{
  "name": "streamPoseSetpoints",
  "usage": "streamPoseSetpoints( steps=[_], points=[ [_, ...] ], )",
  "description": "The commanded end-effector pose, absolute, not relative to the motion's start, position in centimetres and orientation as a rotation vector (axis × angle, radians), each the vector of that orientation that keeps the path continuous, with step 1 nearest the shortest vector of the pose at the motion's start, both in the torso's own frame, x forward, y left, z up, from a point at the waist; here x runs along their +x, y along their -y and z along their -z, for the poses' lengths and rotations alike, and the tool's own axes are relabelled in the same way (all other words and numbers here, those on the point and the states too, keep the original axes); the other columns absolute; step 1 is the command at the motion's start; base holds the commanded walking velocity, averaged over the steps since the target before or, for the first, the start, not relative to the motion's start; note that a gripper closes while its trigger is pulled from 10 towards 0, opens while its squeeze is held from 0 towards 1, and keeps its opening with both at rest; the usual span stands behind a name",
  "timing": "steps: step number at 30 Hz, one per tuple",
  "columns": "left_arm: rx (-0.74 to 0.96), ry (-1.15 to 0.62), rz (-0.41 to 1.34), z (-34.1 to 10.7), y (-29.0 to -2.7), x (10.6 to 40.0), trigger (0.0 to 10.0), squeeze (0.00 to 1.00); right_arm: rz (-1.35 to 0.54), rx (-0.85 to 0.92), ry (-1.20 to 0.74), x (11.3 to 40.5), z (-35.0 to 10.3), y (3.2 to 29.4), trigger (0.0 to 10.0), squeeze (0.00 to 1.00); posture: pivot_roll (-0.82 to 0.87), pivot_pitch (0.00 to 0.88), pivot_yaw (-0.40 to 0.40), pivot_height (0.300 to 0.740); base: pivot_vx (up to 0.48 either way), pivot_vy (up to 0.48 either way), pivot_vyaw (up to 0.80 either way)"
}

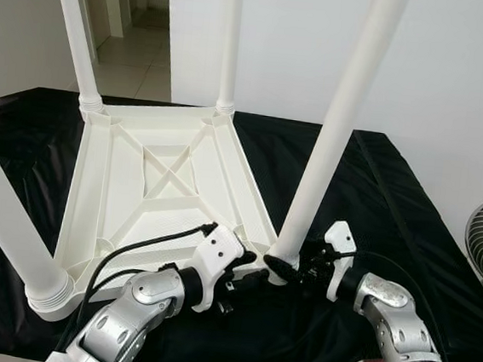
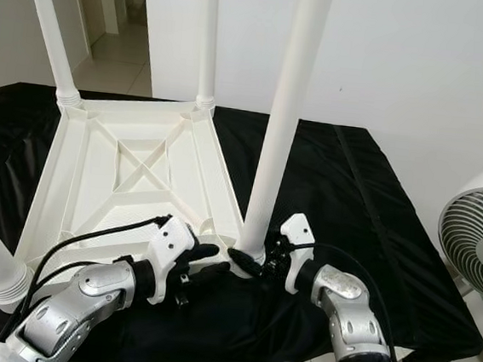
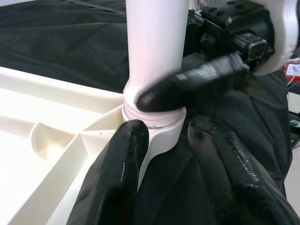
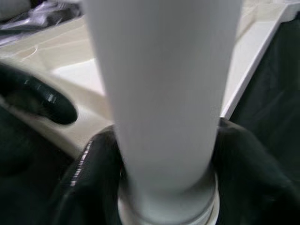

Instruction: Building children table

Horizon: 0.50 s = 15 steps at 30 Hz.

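Observation:
A white plastic children's table [image 1: 168,183] lies upside down on a black cloth. Its near right leg [image 1: 336,130] stands upright in the corner socket [image 3: 157,133]. My right gripper [image 1: 285,266] is shut on the base of this leg, with a black finger on each side [image 4: 79,187]. My left gripper [image 1: 248,267] is open at the same corner, just left of the leg. One of its fingers [image 3: 117,178] rests against the socket, the other lies over the cloth.
Three other white legs stand up at the far left [image 1: 76,37], far right [image 1: 229,43] and near left [image 1: 2,218] corners. The black cloth [image 1: 392,213] covers the work surface. A white fan [image 2: 475,246] stands on the right, with a doorway [image 1: 136,34] at the far left.

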<state>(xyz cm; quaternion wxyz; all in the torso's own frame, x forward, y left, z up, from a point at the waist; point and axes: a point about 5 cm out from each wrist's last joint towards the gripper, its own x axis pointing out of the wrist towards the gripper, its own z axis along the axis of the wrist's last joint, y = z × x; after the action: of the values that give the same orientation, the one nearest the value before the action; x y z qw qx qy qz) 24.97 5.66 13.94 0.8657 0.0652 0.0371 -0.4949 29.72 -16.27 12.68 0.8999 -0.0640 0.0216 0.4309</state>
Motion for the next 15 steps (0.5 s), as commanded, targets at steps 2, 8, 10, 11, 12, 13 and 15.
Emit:
streamPoseSetpoints(
  steps=[2,8,10,11,12,13,15],
  points=[
    [0.135,-0.087,1.083,-13.9,-5.4,24.5,10.0,0.0,-0.846,-0.093,-0.034,29.7,-12.7,15.9,0.0,0.0,-0.01,0.023,-0.028,0.74,0.0,0.0,0.0],
    [0.132,-0.095,1.088,-13.8,-5.2,24.2,10.0,0.0,-0.695,-0.014,-0.036,28.5,-12.0,14.5,0.0,0.0,-0.01,0.03,-0.039,0.74,0.0,0.0,0.0],
    [0.13,-0.097,1.088,-13.8,-5.2,24.2,10.0,0.0,-0.645,0.038,-0.016,27.9,-12.0,14.0,0.0,0.0,-0.01,0.03,-0.043,0.74,0.0,0.0,0.0],
    [0.13,-0.097,1.088,-13.8,-5.2,24.1,10.0,0.0,-0.607,0.064,-0.012,27.7,-12.1,13.8,0.0,0.0,-0.01,0.033,-0.049,0.74,0.0,0.0,0.0],
    [0.13,-0.097,1.088,-13.8,-5.2,24.1,10.0,0.0,-0.607,0.064,-0.012,27.7,-12.1,13.8,0.0,0.0,-0.01,0.033,-0.049,0.74,0.0,0.0,0.0],
    [0.13,-0.097,1.088,-13.8,-5.2,24.1,10.0,0.0,-0.58,0.081,-0.009,27.6,-12.2,13.7,0.0,0.0,-0.01,0.033,-0.049,0.74,0.0,0.0,0.0],
    [0.128,-0.099,1.083,-13.8,-5.3,24.1,10.0,0.0,-0.517,0.093,-0.003,27.4,-12.4,13.4,0.0,0.0,-0.01,0.037,-0.048,0.74,0.0,0.0,0.0]
  ],
)
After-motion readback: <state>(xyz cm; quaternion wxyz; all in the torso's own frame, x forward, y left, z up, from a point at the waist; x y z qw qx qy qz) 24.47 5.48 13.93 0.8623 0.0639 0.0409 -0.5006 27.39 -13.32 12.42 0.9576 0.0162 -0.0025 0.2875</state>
